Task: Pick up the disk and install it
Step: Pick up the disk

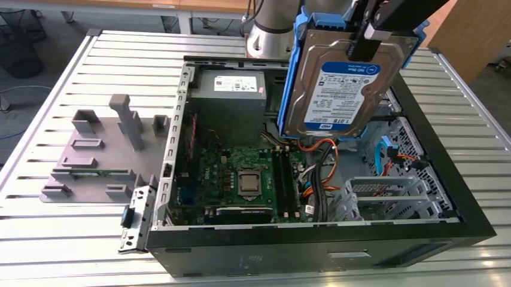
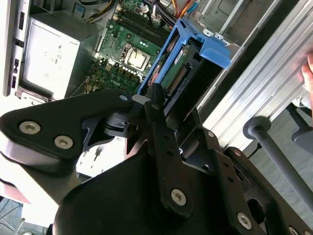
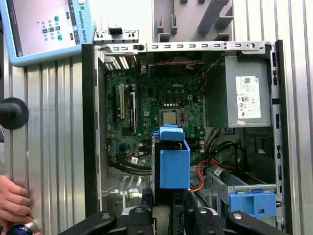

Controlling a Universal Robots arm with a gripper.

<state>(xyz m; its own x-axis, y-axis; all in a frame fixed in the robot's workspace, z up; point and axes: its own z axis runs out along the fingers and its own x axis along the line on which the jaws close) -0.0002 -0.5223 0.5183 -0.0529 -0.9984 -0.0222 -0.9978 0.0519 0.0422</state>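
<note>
The disk [image 1: 339,84] is a silver-grey drive with a white-and-blue label in a blue plastic bracket. It hangs on edge, tilted, above the open computer case [image 1: 319,239], over the motherboard's side nearer the exterior view's right. My gripper [image 1: 369,37] is shut on the disk's upper end, one black finger lying across the label side. In both wrist views the blue bracket [image 2: 205,49] [image 3: 173,164] juts out from between the black fingers [image 2: 155,105], with the motherboard [image 3: 146,112] below it.
Inside the case are a grey power supply [image 1: 230,89], orange and black cables [image 1: 324,161], a metal drive cage [image 1: 383,194] and another blue bracket [image 3: 252,203]. A grey fixture [image 1: 100,149] stands on the slatted table. A person's hand [image 3: 12,203] and a pendant [image 3: 44,27] lie beside the case.
</note>
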